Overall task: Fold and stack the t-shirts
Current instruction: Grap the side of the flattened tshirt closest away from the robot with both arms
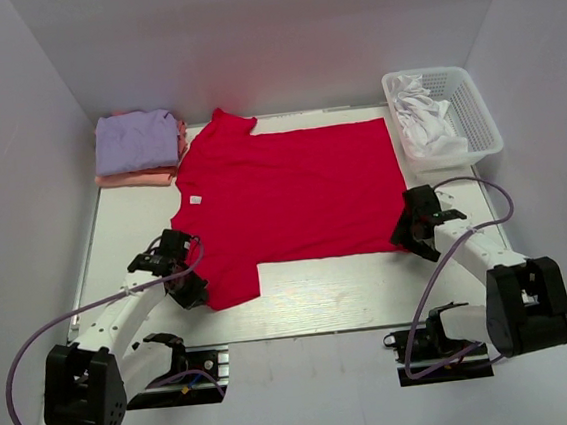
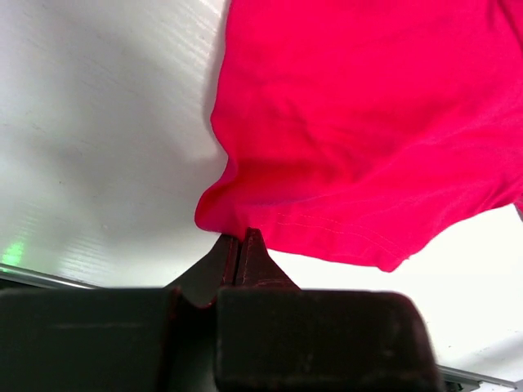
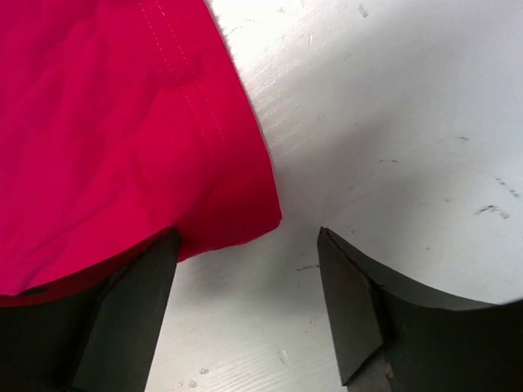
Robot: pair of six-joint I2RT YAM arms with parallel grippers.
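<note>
Red t-shirt (image 1: 292,192) is laid flat mid-table (image 1: 322,299), collar to the left, hem to the right. The near sleeve's edge is pinched by the left gripper (image 2: 241,245), jaws pressed together on the cloth. The right gripper (image 3: 247,235) is held spread astride the near hem corner, with nothing gripped. It is judged to be set for a matching pinch, so that the near edge can be lifted and folded. Lavender t-shirt (image 1: 136,139) is seen stacked on salmon t-shirt (image 1: 135,178), far left.

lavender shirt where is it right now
In the top view the lavender shirt lies folded at the far left corner of the table, on top of the pink shirt, just left of the red shirt.
</note>
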